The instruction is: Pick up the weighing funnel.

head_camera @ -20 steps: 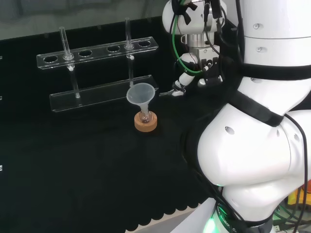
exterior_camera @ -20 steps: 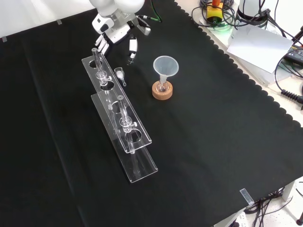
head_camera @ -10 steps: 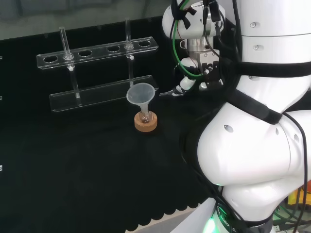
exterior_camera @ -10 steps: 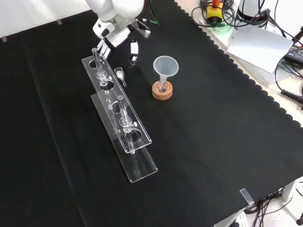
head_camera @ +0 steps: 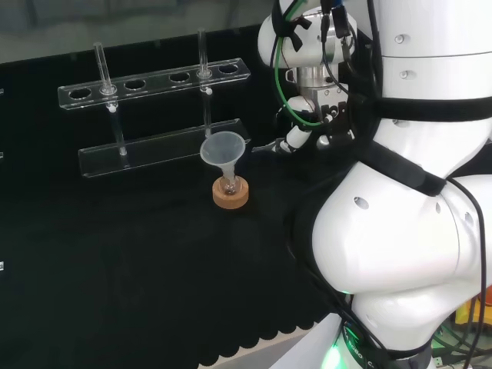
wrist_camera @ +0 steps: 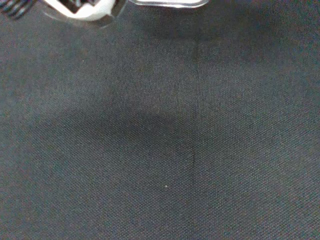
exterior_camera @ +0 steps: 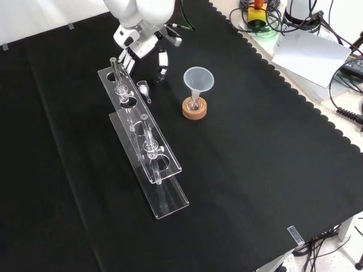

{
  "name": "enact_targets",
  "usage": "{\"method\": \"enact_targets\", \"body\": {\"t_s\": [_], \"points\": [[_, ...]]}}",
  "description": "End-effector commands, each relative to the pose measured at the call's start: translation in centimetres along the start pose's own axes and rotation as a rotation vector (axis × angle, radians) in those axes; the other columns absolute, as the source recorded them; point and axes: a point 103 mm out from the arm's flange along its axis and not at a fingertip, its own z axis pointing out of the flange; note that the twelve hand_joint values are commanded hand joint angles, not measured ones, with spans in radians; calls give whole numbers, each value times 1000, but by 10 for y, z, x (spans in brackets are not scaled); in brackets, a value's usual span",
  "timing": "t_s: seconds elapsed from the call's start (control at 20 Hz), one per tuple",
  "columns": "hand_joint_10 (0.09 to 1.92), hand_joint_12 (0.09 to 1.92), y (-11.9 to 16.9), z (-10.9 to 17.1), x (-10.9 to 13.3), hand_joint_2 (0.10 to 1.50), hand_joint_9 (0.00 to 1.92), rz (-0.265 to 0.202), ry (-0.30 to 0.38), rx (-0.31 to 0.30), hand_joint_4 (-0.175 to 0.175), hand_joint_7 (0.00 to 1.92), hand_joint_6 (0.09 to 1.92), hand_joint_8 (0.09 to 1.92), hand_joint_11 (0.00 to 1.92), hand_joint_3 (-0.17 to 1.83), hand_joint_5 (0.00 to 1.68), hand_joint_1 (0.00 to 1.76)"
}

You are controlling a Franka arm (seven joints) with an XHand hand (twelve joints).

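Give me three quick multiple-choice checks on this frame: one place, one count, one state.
1. Where is the weighing funnel, front view?
A) in the hand
B) on the cloth, between rack and funnel
C) inside the funnel

2. How many tubes stand in the rack?
A) one
B) two
C) four

3. The hand is:
A) open, holding nothing
B) shut on a tube
C) shut on the weighing funnel

Answers:
1 B, it lies on the cloth beside the rack.
2 B, the head view shows two upright tubes.
3 A, its fingers are straight, with nothing between them.
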Motion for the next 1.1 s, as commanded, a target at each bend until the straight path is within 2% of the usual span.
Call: {"method": "enact_targets", "body": {"t_s": [0.05, 0.6, 0.7, 0.9, 1.1], "points": [[597, 1395, 5, 4, 1, 639, 592, -9, -4, -5, -45, 319, 98, 691, 279, 551, 618, 861], [591, 1395, 18, 14, 1, 631, 596, 3, -19, 1, -37, 323, 130, 688, 287, 571, 659, 894], [579, 1395, 18, 14, -1, 618, 603, 4, -21, -3, -33, 327, 217, 681, 288, 599, 655, 904], [573, 1396, 18, 14, -3, 607, 610, 6, -22, -5, -28, 331, 522, 683, 289, 625, 566, 918], [575, 1396, 18, 16, -2, 605, 612, 12, -29, -16, -25, 334, 613, 685, 290, 633, 548, 927]]}}
